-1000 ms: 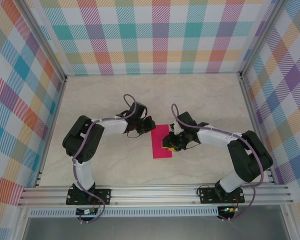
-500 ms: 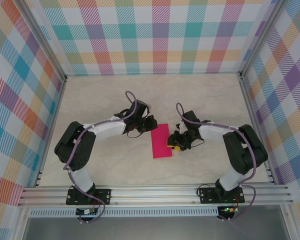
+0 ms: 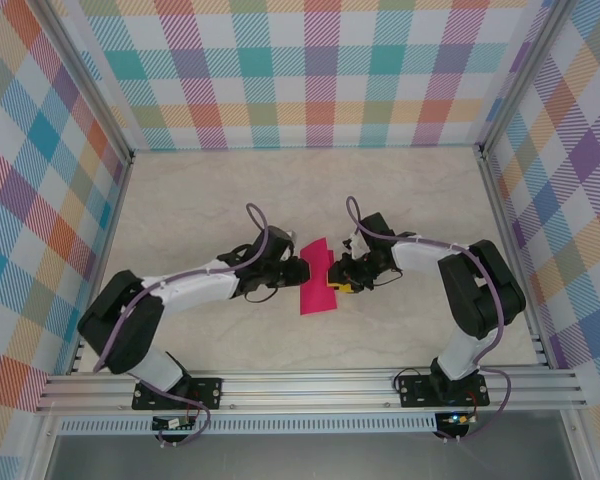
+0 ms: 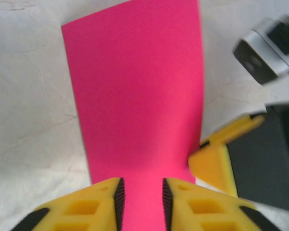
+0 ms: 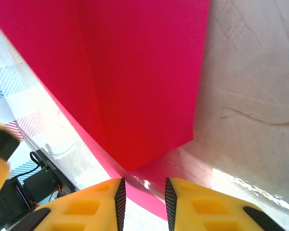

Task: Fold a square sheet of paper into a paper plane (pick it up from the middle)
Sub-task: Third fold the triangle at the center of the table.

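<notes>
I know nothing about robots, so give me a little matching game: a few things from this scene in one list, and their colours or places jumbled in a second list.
Things:
1. sheet of paper
2. left hand
3. right hand
4. walls

Descriptions:
A. checked in many colours
B. at the paper's right edge
C. bright pink, between the two hands
D. at the paper's left edge

Pairs: 1-C, 2-D, 3-B, 4-A
</notes>
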`<state>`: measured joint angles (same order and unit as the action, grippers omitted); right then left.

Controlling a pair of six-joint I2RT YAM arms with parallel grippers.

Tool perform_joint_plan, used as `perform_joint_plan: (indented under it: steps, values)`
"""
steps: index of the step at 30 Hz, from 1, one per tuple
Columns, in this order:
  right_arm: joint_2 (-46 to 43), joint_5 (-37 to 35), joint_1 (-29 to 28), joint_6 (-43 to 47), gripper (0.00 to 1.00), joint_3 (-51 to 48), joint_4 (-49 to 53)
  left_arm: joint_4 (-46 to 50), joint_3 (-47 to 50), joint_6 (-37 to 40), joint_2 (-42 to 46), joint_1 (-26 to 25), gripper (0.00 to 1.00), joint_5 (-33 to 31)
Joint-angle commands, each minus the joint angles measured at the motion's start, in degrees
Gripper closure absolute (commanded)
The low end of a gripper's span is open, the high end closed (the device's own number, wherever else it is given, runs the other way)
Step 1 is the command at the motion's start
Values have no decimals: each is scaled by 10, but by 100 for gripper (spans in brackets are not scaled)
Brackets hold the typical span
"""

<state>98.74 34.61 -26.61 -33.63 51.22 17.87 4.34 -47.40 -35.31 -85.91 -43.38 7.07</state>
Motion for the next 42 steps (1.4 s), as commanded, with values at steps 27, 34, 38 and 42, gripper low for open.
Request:
perform_joint_plan:
  steps: [27,34,38,42]
  values:
    - [15,37,4,27,80,59,67,127,-37,154,9,-289,32,-369]
    - [18,41,4,24,80,58,64,191,-118,181,-104,-353,28,-455]
    - [16,43,4,19,79,58,61,217,-152,172,-154,-363,27,-501]
    - [17,41,4,20,78,56,62,219,-161,165,-178,-362,28,-531]
